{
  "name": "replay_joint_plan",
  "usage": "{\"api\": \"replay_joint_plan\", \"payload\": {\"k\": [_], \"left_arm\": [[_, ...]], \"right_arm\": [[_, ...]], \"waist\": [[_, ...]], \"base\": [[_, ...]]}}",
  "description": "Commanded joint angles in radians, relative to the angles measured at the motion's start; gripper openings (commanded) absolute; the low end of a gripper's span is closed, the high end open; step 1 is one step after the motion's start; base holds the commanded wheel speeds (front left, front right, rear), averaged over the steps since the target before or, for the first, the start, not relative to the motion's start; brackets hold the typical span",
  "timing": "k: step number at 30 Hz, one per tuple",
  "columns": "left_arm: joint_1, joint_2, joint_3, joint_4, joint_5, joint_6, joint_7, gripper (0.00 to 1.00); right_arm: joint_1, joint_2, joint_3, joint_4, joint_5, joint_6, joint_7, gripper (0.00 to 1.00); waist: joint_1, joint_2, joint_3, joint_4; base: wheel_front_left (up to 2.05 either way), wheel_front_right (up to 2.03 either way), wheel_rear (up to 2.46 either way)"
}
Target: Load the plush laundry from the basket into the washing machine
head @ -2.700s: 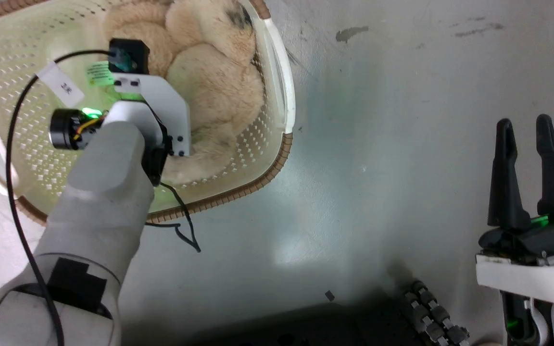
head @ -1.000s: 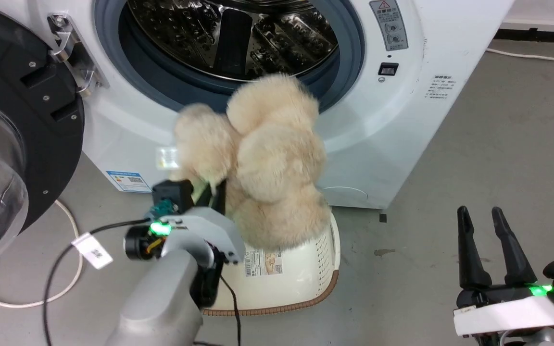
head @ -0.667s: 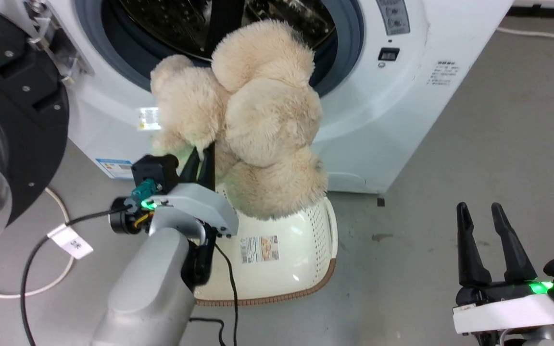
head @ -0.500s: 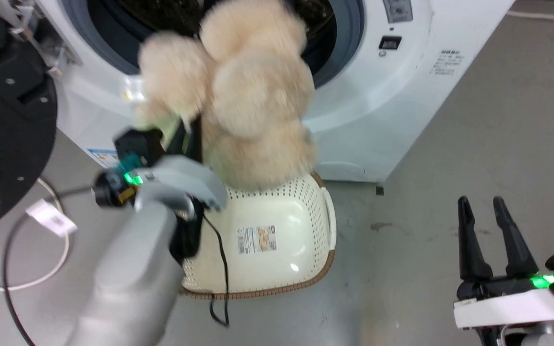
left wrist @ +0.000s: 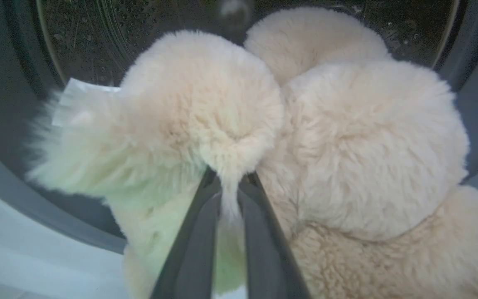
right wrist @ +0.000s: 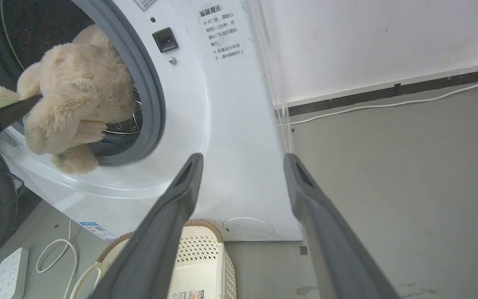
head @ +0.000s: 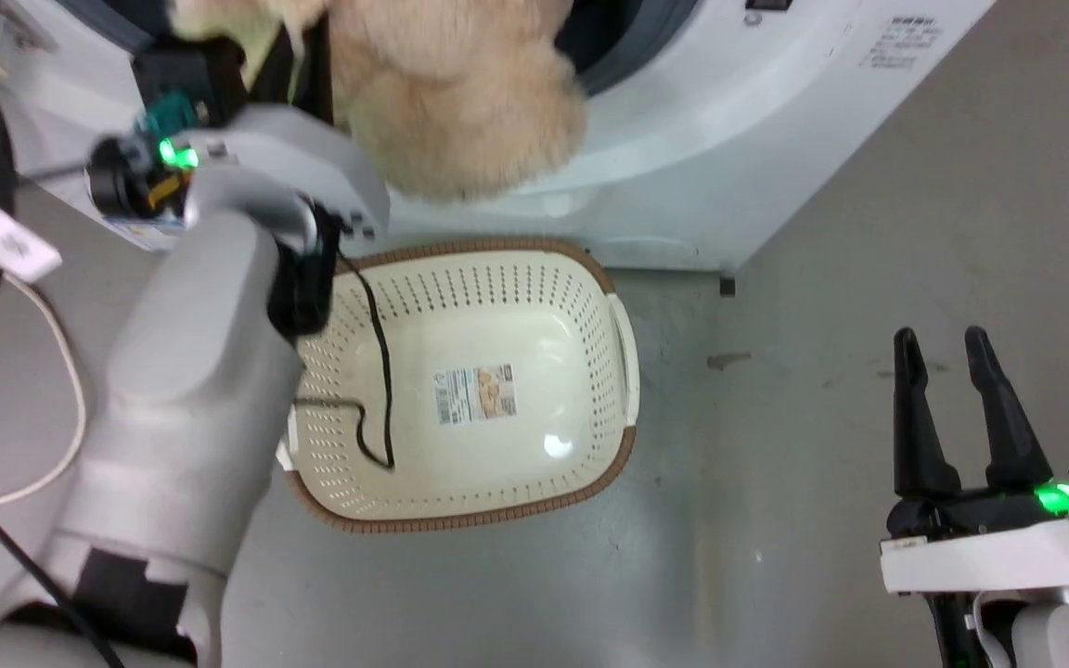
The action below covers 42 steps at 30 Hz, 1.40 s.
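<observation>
1. At the head view's top edge, I'm seeing the plush laundry (head: 460,121) getting cut off, its upper lobes out of frame.
2. I'm watching the left pincer (left wrist: 229,179) clenching a fur tuft, with its fingertips lying buried in pile.
3. The bundle is hanging at the mouth of the washing machine (right wrist: 222,124), long axis near upright, top leaning into the drum, apart from the basket (head: 625,371).
4. The right pincer (head: 941,339) is idling, released.

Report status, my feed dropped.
Left gripper: jaws shut on plush. Right gripper: jaws open, idle. Plush partly through washer mouth, out of basket. Nothing blocking.
</observation>
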Motion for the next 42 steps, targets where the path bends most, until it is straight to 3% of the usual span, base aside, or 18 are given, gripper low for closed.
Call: {"api": "replay_joint_plan", "payload": {"k": [1,11,24,42], "left_arm": [[-0.04,0.006,-0.002,0.003,0.008,-0.005,-0.001,0.0],[-0.24,0.016,-0.014,0.072,0.03,-0.004,0.031,0.0],[-0.453,0.109,-0.029,0.143,0.075,0.0,0.087,0.0],[-0.706,0.238,-0.065,0.135,0.147,0.026,0.197,0.0]], "right_arm": [[-0.018,0.0,0.001,-0.007,-0.004,-0.001,-0.004,1.0],[-0.061,0.0,0.011,-0.022,0.003,-0.001,-0.004,1.0],[-0.096,0.0,0.038,-0.044,0.051,-0.001,-0.004,1.0],[-0.064,0.0,0.066,-0.1,0.132,-0.001,-0.004,1.0]], "waist": [[-0.0002,-0.0001,0.026,-0.01],[-0.0002,-0.0001,0.125,-0.044],[-0.0002,-0.0001,0.244,-0.137],[-0.0002,-0.0001,0.411,-0.273]], "base": [[0.0,0.0,0.0],[0.0,0.0,0.0],[0.0,0.0,0.0],[0.0,0.0,0.0]]}}
